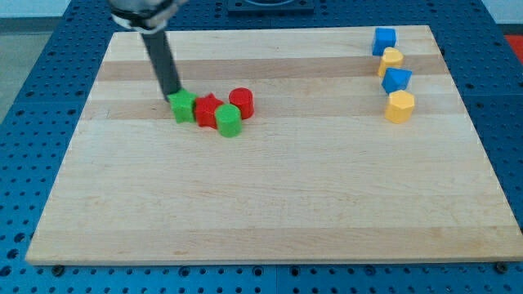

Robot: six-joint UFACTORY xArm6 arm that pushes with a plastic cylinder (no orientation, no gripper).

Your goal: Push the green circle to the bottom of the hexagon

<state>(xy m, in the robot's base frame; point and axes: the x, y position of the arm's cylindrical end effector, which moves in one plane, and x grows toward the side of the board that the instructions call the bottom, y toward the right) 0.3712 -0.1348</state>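
The green circle [229, 120] stands left of centre on the wooden board [270, 204], touching a red star-like block [207, 109] on its upper left. A red round block [241, 103] sits just above and right of it. A green star-shaped block [183, 106] lies left of the red star. My tip [172, 94] touches the upper left of that green block, well left of the green circle. The yellow hexagon [400, 106] sits far off at the view's right.
In a column at the upper right, above the hexagon, are a blue block [384, 39], a yellow block [391, 60] and another blue block [396, 80]. The board lies on a blue perforated table.
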